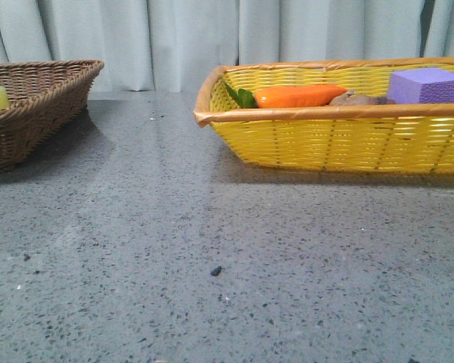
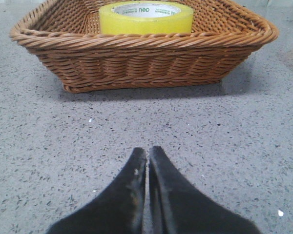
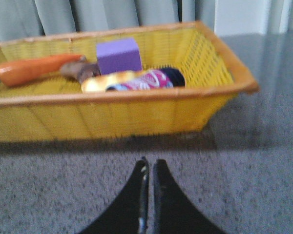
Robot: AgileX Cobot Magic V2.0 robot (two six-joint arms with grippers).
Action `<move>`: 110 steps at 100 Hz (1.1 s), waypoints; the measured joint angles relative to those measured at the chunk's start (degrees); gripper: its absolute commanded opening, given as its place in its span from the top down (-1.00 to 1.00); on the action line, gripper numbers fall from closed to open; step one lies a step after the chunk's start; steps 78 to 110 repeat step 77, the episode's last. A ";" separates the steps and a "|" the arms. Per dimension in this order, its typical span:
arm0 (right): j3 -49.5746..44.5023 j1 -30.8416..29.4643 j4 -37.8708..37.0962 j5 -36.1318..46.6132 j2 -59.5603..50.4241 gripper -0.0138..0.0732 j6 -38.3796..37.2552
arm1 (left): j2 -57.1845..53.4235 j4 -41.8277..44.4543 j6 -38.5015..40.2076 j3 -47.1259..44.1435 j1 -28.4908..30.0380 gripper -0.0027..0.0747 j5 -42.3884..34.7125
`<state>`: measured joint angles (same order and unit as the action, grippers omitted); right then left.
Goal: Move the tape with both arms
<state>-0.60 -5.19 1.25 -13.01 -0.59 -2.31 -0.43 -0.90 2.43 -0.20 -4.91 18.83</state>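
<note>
While the yellow roll of adhesive tape (image 2: 145, 18) lay flat inside the brown woven wicker basket (image 2: 136, 53) at the table's far left edge, both grippers hung low over the speckled grey stone table (image 1: 212, 249), well apart from it. The left gripper (image 2: 148, 161) had its black fingers pressed together with nothing between them, and it pointed at the near wall of that basket; the right gripper (image 3: 149, 168) was likewise closed on nothing, facing the yellow plastic-weave basket (image 3: 112, 114) at the far right edge. Judged by its look, the roll was stiff, light and wide-walled, with a smooth outer wrap that might slip, so a pinch across the wall, one finger in the white printed core and one outside, seemed the safer hold. Whether the roll was waiting to leave that basket or had been delivered there, the scene fitted both.
</note>
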 measured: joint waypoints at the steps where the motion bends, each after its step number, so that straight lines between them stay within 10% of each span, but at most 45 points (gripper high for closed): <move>1: 0.00 0.00 0.00 -0.40 0.00 0.84 0.00 | 0.00 0.00 0.00 0.00 0.00 0.98 0.00; 110: 0.00 0.00 -0.44 -5.88 0.00 0.84 0.11 | 0.00 0.00 0.00 0.00 0.00 0.98 0.00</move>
